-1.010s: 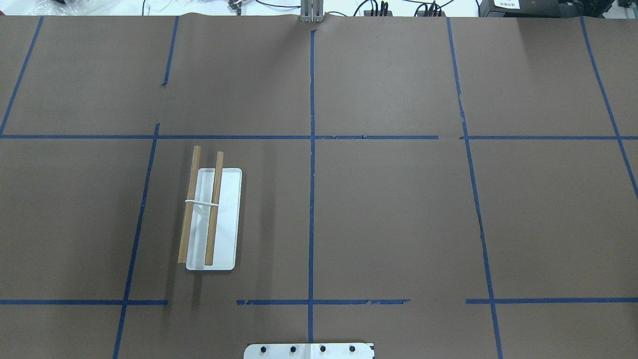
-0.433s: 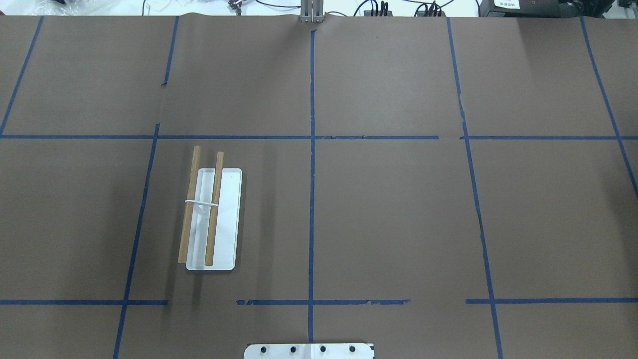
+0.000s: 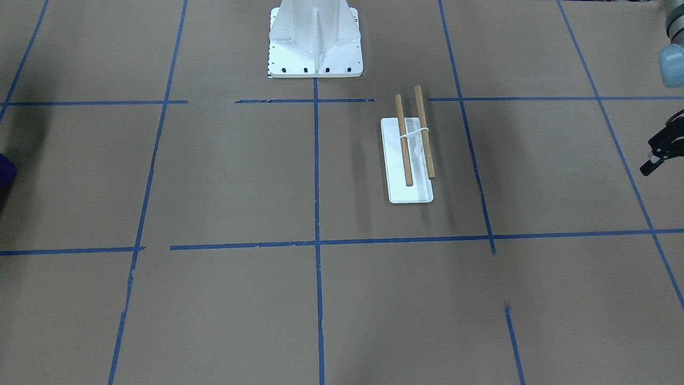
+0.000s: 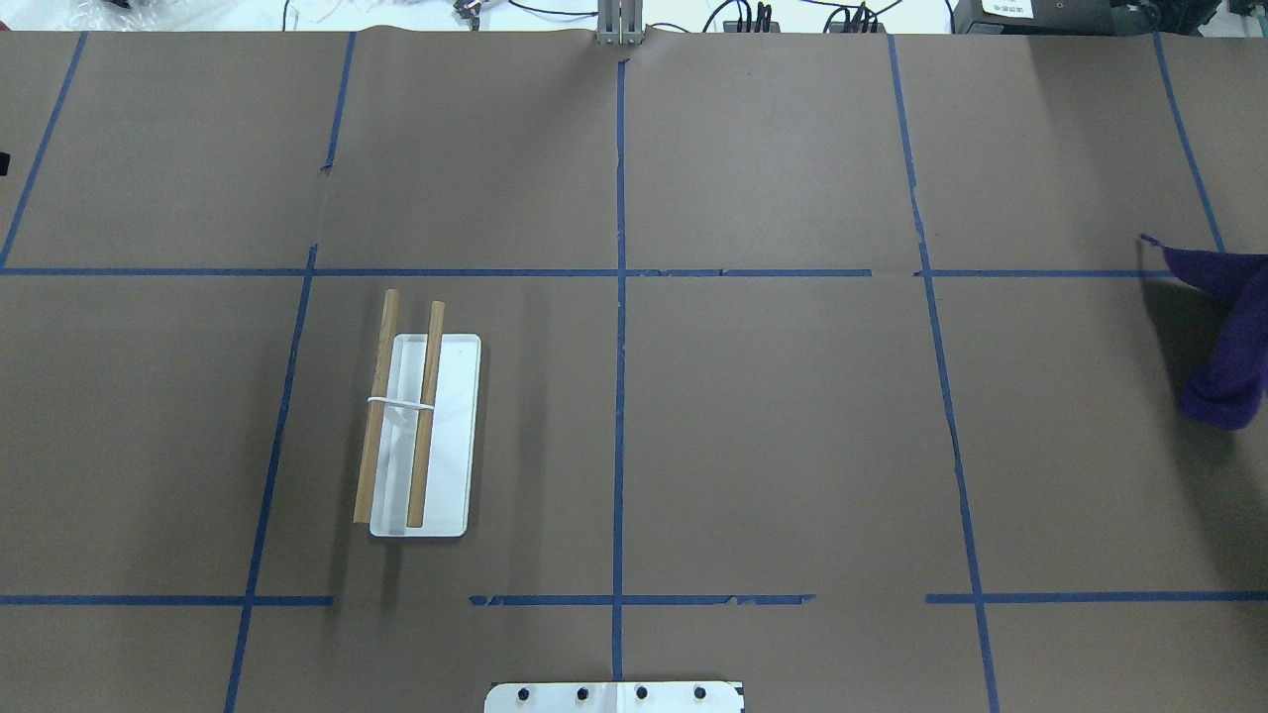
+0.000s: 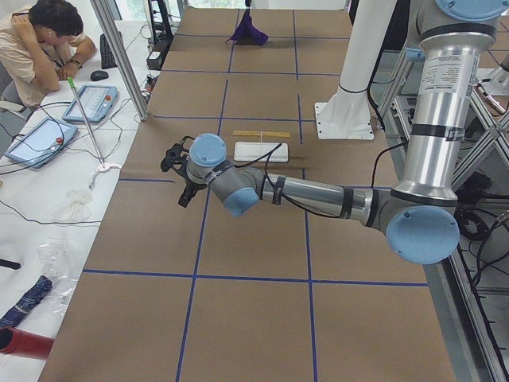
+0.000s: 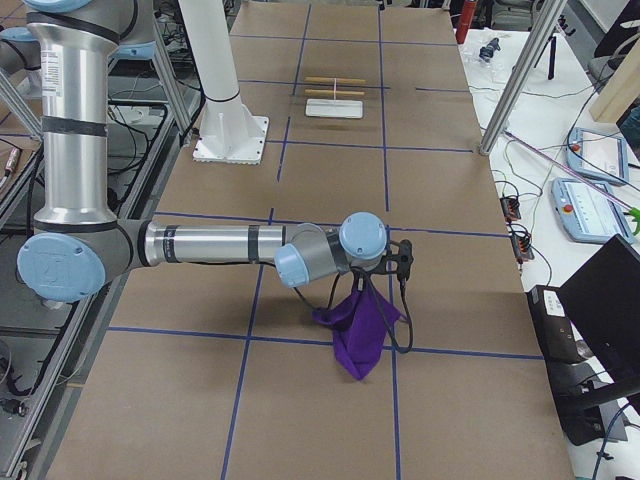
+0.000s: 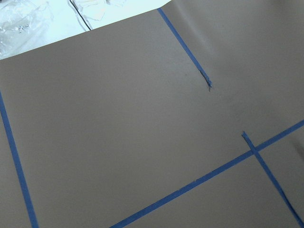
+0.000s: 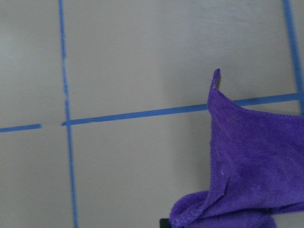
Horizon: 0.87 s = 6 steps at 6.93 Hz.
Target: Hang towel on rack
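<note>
The towel [image 4: 1223, 337] is deep purple and hangs bunched at the right edge of the overhead view. It also shows in the right wrist view [image 8: 256, 156], at the front view's left edge [image 3: 5, 168], and in the right side view [image 6: 362, 325]. My right gripper [image 6: 375, 280] is shut on its top and holds it above the table. The rack [image 4: 424, 436] has a white base and two wooden bars; it stands left of centre, far from the towel, and shows in the front view [image 3: 410, 160]. My left gripper [image 3: 645, 158] is open and empty, left of the rack.
Blue tape lines [image 4: 620, 396] divide the brown table cover. The robot's white base plate [image 4: 614, 698] is at the near edge. A person [image 5: 48, 40] sits beyond the table's far side, with tablets and cables there.
The purple towel has come into the overhead view from the right edge. A dark bit of the left gripper now shows at the left edge. The rack has not moved.
</note>
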Each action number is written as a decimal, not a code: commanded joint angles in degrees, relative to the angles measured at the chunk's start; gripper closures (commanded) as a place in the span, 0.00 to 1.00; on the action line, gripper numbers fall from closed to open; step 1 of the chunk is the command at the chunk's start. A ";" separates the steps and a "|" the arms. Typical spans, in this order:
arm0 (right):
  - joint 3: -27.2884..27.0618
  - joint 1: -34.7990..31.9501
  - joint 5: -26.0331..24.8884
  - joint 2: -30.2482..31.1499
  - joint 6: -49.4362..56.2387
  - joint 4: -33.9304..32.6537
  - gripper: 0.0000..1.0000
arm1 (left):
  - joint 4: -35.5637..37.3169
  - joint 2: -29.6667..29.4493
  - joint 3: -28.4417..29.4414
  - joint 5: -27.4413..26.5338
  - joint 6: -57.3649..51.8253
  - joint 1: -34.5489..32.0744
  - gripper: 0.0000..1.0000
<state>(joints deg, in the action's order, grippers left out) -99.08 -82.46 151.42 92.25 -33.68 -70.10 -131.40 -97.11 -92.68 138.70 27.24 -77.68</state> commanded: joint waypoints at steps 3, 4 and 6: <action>-11.48 19.56 -6.35 -18.18 -44.35 0.23 1.00 | -0.53 -16.24 0.23 -0.71 41.48 16.20 0.00; -11.48 25.97 -11.36 -24.68 -52.98 -0.03 1.00 | -0.53 -19.32 0.22 -0.63 50.10 19.38 0.00; -11.31 35.65 -20.41 -31.48 -59.89 -0.38 1.00 | -0.70 -26.25 0.75 -3.15 67.76 25.19 0.00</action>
<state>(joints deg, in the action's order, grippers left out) -110.47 -52.94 136.75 65.18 -88.76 -70.23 -132.07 -119.07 -92.31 137.34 84.20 -55.80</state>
